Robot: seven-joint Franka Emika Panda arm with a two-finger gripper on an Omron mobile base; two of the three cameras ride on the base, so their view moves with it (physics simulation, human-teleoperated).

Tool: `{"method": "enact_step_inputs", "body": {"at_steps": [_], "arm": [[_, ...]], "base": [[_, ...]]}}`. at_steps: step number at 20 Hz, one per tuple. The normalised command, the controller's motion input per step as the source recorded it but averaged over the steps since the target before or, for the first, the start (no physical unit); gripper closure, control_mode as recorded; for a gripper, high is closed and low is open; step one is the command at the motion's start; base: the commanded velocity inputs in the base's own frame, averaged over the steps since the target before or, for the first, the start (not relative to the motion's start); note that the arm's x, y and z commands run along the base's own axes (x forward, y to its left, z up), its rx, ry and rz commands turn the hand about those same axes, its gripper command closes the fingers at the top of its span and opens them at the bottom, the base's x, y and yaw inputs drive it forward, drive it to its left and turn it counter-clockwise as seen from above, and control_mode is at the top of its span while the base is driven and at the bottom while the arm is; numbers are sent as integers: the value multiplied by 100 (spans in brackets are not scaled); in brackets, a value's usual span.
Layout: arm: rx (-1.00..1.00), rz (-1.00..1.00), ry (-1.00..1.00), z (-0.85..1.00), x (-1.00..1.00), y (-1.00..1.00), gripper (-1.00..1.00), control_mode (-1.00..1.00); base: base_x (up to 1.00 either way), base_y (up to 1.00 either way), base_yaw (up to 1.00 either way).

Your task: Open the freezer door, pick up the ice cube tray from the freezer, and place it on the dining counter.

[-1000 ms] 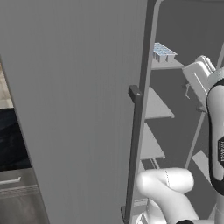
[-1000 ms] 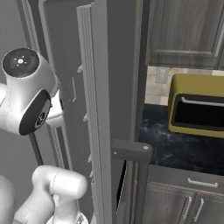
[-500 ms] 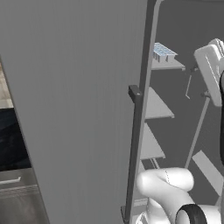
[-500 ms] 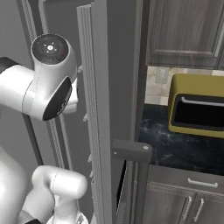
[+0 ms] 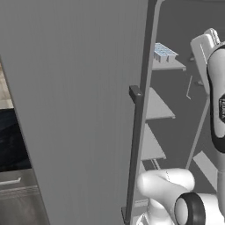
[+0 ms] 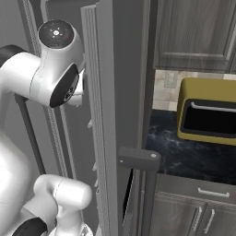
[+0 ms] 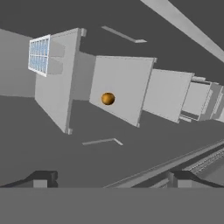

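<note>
The freezer door (image 5: 74, 110) stands swung wide open, its dark bar handle (image 5: 135, 154) along the near edge. The same door edge (image 6: 99, 138) shows in the right base view. Inside the freezer (image 5: 176, 114), the pale blue-white ice cube tray (image 5: 163, 52) lies on the top light grey shelf. In the hand view the ice cube tray (image 7: 39, 54) sits upper left, well ahead of my gripper (image 7: 111, 179). The gripper is open and holds nothing. My arm (image 5: 218, 110) reaches up at the freezer's right side. The dining counter is out of view.
A small orange ball (image 7: 108, 98) rests on the shelf beside the tray's shelf. Several more shelves (image 5: 156, 105) stack below the tray. To the right of the freezer, a yellow oven (image 6: 209, 115) stands on a black marble counter (image 6: 179, 156) over grey cabinets.
My arm has risen and leaned in toward the freezer's upper shelves. The gripper stayed open. Door and tray have not moved.
</note>
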Motion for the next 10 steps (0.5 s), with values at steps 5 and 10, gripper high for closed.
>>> {"method": "enact_step_inputs", "body": {"at_steps": [5, 10], "arm": [[7, -12, -1, 0, 42, 0, -100, -100], [9, -8, 0, 0, 37, -5, -100, -100]], "base": [[0, 0, 0], [0, 0, 0]]}}
